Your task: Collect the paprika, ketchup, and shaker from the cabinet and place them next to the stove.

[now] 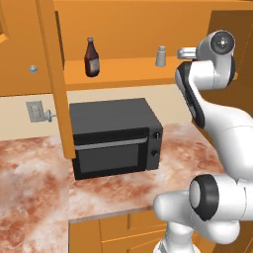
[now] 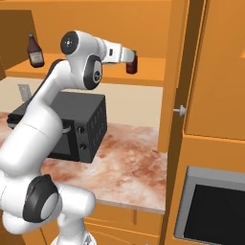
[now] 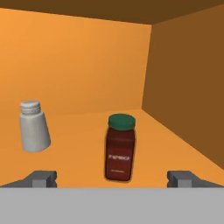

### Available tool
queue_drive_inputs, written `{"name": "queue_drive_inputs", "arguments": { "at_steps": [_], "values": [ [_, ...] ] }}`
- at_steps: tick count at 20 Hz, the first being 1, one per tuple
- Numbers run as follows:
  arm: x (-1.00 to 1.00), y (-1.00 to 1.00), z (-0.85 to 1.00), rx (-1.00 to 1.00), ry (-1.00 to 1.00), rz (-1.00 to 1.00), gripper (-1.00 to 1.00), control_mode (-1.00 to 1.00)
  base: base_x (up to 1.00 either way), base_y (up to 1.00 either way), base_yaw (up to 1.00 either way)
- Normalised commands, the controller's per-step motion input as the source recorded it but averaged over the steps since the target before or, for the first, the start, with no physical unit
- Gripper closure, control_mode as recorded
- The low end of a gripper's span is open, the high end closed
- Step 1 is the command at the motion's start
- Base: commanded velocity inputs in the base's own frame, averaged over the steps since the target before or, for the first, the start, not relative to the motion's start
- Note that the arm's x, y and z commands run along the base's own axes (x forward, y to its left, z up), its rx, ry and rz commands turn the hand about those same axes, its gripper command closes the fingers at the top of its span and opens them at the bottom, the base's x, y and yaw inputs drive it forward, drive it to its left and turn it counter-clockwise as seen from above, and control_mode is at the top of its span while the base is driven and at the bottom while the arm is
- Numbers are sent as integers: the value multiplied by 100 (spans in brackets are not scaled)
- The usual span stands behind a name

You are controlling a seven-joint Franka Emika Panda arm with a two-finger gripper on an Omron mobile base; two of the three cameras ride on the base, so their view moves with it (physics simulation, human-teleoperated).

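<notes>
Microwave [image 1: 114,138] on counter [image 1: 34,168] under cabinet [image 1: 123,29], ketchup [image 1: 91,58] and shaker [image 1: 161,56] on shelf; right base view adds paprika [image 2: 132,62] by wrist; hand view: gripper [image 3: 112,179] fingers spread wide, paprika centered between, untouched.
</notes>
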Motion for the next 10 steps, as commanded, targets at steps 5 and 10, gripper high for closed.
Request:
{"name": "queue_drive_inputs", "arguments": {
  "at_steps": [5,10],
  "values": [
    [17,-13,-1,0,3,-1,-100,-100,0,0,0],
    [17,-9,0,0,3,-2,-100,-100,0,0,0]
  ]
}}
